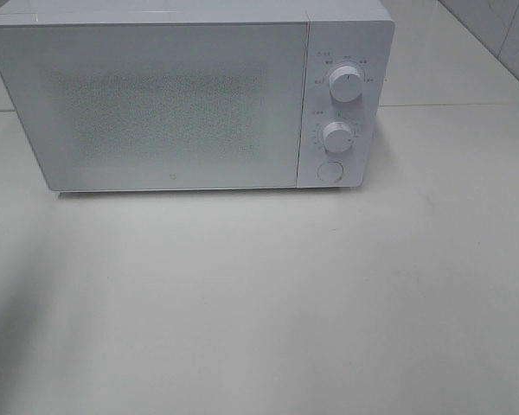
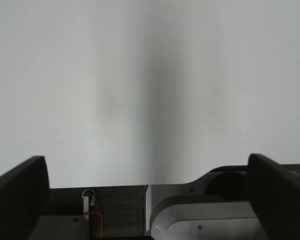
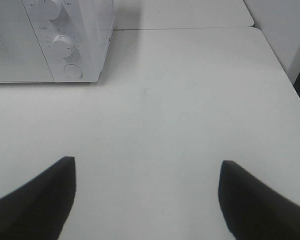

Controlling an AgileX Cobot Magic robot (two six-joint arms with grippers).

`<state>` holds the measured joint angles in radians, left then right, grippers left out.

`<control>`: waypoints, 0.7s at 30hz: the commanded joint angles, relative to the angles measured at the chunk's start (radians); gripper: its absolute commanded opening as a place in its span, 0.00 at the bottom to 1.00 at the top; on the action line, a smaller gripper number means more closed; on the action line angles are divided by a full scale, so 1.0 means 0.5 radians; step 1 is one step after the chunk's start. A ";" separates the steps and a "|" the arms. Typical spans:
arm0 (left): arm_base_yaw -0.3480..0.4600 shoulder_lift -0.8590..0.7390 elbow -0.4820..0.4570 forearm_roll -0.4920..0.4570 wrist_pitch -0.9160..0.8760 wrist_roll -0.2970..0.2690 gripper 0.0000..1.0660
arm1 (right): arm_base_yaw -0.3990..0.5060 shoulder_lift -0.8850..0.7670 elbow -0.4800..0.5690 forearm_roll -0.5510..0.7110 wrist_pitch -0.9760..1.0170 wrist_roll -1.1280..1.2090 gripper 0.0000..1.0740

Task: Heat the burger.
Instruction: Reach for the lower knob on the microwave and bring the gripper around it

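Burger unseen; microwave [image 1: 186, 95] outside left-wrist view

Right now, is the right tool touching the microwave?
Apart. The right wrist view shows the open right tool well short of the microwave, with a stretch of table between them.

This looks like a robot test bench set up as a kitchen corner. A white microwave [image 1: 156, 104] with 2 knobs, a top knob [image 1: 347, 84] and a lower knob [image 1: 337, 137], plus 1 round button [image 1: 329, 171], stands on a plain white table [image 1: 259, 303]. That table abuts a 2nd table [image 3: 190, 12] of the same kind. Pale wall tiles [image 1: 502, 26] show behind. By the table's edge, the left wrist view shows a white machine housing [image 2: 190, 220] and an exposed red wire [image 2: 92, 216].
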<state>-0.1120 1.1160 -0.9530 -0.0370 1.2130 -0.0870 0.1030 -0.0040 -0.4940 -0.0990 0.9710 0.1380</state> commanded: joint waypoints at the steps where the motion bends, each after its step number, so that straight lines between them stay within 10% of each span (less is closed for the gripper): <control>1: 0.032 -0.108 0.056 0.002 0.088 0.016 0.93 | -0.014 -0.054 0.006 0.006 -0.016 0.002 0.71; 21: 0.032 -0.796 0.832 -0.106 -0.290 0.236 0.93 | -0.014 -0.054 0.006 0.006 -0.016 0.002 0.71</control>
<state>-0.0970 0.7260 -0.5460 -0.0820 1.0850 0.0240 0.1030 -0.0040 -0.4940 -0.0990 0.9710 0.1380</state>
